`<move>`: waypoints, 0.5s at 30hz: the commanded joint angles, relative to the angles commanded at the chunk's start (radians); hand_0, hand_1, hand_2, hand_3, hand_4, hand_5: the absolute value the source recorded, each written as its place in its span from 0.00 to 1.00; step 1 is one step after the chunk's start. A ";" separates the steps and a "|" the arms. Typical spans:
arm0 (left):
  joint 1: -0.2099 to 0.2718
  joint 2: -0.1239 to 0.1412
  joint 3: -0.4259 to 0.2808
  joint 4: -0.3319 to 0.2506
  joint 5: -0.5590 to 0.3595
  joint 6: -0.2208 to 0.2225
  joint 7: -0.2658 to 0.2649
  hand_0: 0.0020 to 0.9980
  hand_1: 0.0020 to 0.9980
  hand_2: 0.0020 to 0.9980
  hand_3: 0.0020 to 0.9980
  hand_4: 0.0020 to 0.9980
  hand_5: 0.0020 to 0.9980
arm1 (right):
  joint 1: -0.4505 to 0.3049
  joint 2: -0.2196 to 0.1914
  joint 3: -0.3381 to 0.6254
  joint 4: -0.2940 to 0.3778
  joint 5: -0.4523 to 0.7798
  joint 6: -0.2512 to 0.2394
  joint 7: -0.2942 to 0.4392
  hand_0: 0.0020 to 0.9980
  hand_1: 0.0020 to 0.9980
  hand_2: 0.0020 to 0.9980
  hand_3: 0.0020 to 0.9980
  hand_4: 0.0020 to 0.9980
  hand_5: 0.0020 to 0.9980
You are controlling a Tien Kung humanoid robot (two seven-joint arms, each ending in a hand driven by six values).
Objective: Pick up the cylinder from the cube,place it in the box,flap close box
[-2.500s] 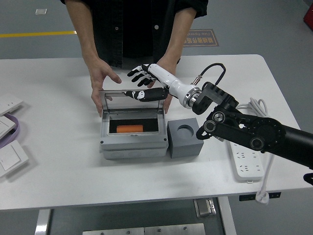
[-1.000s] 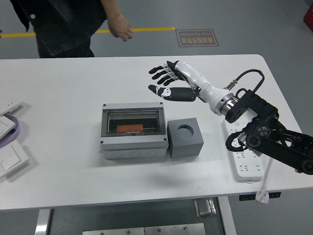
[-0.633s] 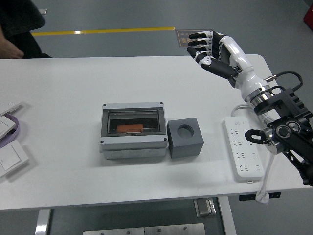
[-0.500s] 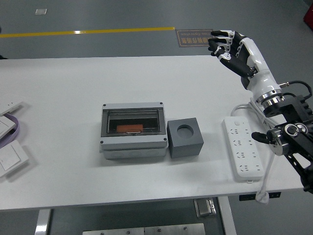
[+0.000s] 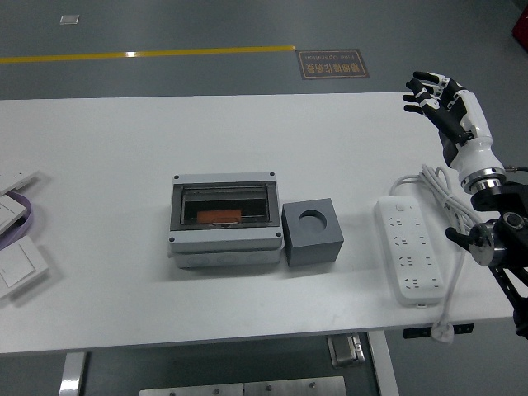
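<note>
The grey box (image 5: 223, 219) sits mid-table with its clear flap shut. The orange cylinder (image 5: 218, 216) lies inside, seen through the flap. The grey cube (image 5: 312, 232) stands right of the box, touching it, and its round socket is empty. My right hand (image 5: 433, 96) is raised above the table's far right edge, fingers spread and empty, well away from the box. My left arm is out of view.
A white power strip (image 5: 408, 260) with its cord (image 5: 441, 202) lies at the right, under my right arm. White switch plates (image 5: 15, 262) and a purple band (image 5: 16, 216) lie at the left edge.
The flap went from held open to shut. The person took both hands off the box and left the view. My right hand pulled back from the box to the far right and rose.
</note>
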 joint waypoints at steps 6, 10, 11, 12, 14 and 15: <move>-0.003 0.003 0.009 0.001 -0.001 0.000 0.001 0.60 0.60 0.58 0.64 0.71 0.26 | -0.007 0.007 0.009 -0.007 0.001 -0.004 0.005 0.64 0.62 0.65 0.65 0.73 0.38; -0.001 -0.001 0.002 0.001 0.000 0.000 0.000 0.60 0.60 0.58 0.65 0.71 0.26 | -0.003 0.012 0.007 -0.006 -0.009 -0.006 0.005 0.65 0.62 0.65 0.64 0.73 0.39; 0.000 -0.003 0.000 0.001 0.000 0.000 0.000 0.60 0.60 0.58 0.65 0.71 0.26 | -0.003 0.011 0.006 -0.006 -0.010 -0.007 0.005 0.65 0.62 0.65 0.64 0.73 0.39; 0.001 -0.004 -0.002 0.001 0.001 0.000 0.000 0.60 0.60 0.58 0.65 0.71 0.26 | -0.003 0.010 0.005 -0.006 -0.011 -0.008 0.005 0.65 0.62 0.65 0.64 0.73 0.39; 0.003 -0.007 -0.004 0.001 0.000 0.000 0.000 0.60 0.60 0.58 0.65 0.71 0.26 | -0.004 0.007 0.003 -0.005 -0.011 -0.009 0.006 0.65 0.62 0.65 0.64 0.73 0.39; 0.004 -0.008 -0.005 0.001 0.000 0.000 0.000 0.60 0.60 0.58 0.65 0.71 0.26 | -0.005 0.006 0.003 -0.005 -0.011 -0.010 0.007 0.65 0.62 0.65 0.64 0.73 0.39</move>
